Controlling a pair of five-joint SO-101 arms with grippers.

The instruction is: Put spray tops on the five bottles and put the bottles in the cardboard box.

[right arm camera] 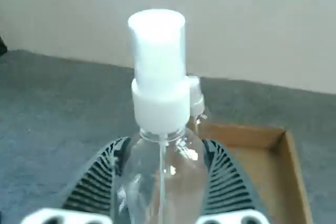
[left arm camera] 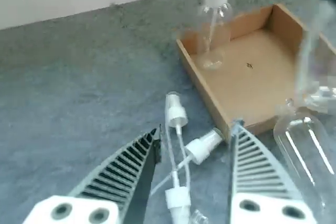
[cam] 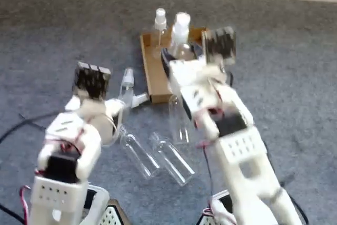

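Left gripper (left arm camera: 195, 128): jaws spread wide, holding nothing, over three loose spray tops (left arm camera: 176, 111) on the grey tabletop (cam: 63, 35). Five bottles in all. Two uncapped bottles (cam: 138, 154) lie on their sides between the arms. A third uncapped bottle (cam: 178, 119) lies on its side near the cardboard box (cam: 152, 80). One capped bottle (cam: 159, 30) stands inside the box. Right gripper (right arm camera: 165, 145): jaws pinching the fifth bottle (right arm camera: 157, 98), capped and upright, above the box.

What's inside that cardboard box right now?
One spray-topped bottle stands upright in a corner of the cardboard box. The right gripper holds a second bottle there; whether it touches the box floor is hidden by the arm.
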